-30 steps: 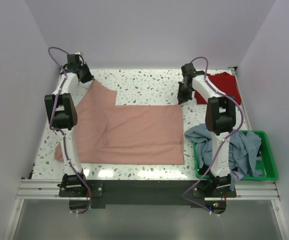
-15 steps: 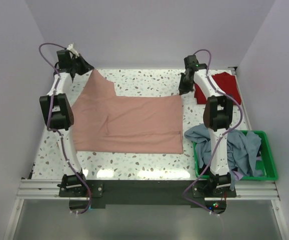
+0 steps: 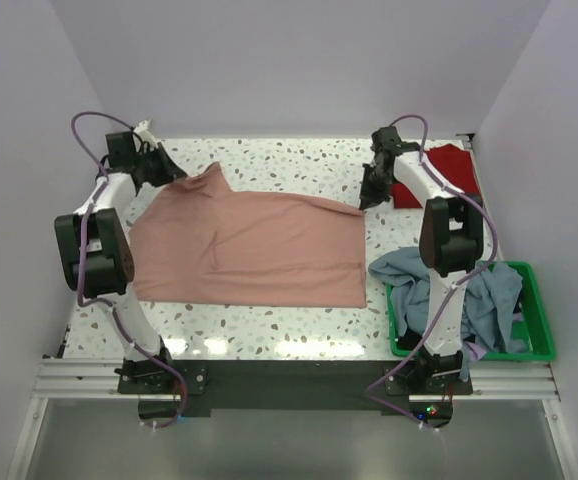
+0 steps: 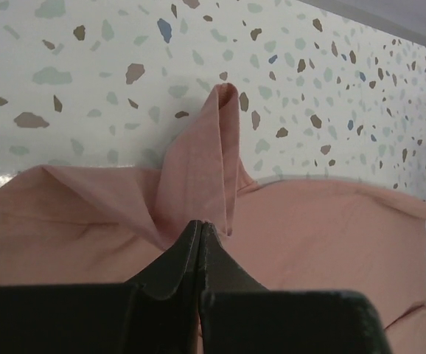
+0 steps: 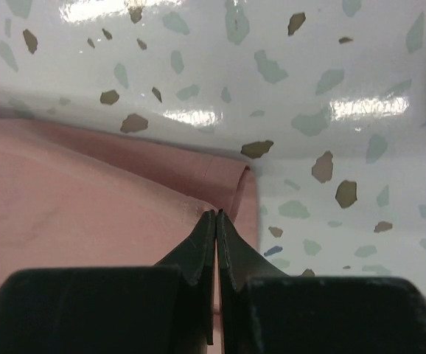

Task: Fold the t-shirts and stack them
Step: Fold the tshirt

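Both left claw (image 3: 173, 172) and right claw (image 3: 366, 199) dragged the pink t-shirt (image 3: 254, 255) rearward.

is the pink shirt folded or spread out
Spread out: the pink shirt lies wide across the table, far corners pinched by the left claw and right claw.

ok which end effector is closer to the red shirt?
Right. The right end effector pinches the pink shirt at its far right corner, just left of the red shirt. The left end effector holds the far left corner, well away.
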Tool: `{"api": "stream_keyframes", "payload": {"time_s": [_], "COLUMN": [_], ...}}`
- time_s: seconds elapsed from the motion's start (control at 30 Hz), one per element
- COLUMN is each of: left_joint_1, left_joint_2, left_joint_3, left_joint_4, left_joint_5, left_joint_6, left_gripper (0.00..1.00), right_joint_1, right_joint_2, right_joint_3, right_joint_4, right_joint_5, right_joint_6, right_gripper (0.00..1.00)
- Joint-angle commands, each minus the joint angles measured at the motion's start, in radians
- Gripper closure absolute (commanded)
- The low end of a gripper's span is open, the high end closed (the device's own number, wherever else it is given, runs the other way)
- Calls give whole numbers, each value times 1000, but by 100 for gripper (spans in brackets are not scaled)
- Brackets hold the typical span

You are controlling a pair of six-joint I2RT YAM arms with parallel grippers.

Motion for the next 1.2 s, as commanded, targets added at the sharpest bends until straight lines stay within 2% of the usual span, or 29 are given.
{"api": "stream_keyframes", "payload": {"time_s": [0.0,0.17,0.47,0.73,1.17], "left_joint_1": [10,16,18,19,18], "left_joint_2": [-115,-223,-404,-609,-807], "left_joint_3": [-76,-162,-306,-420,-529], "left_joint_4": [-58,-136,-198,-193,-291], "left_joint_5": [-109,-298,-487,-586,-743], "left_joint_6": [96,116,125,125,71], "left_gripper": [100,100,100,100,100], "right_joint_1": [8,22,39,46,66], "right_joint_2": [-119,-179,-306,-381,-472], "right_joint_3": [-69,-160,-332,-422,-556], "right_joint_4": [50,67,93,103,111], "right_joint_5": [-36,-44,-30,-26,-30], "right_joint_6": [-21,-18,-17,-4,-10], "right_gripper": [100,100,100,100,100]}}
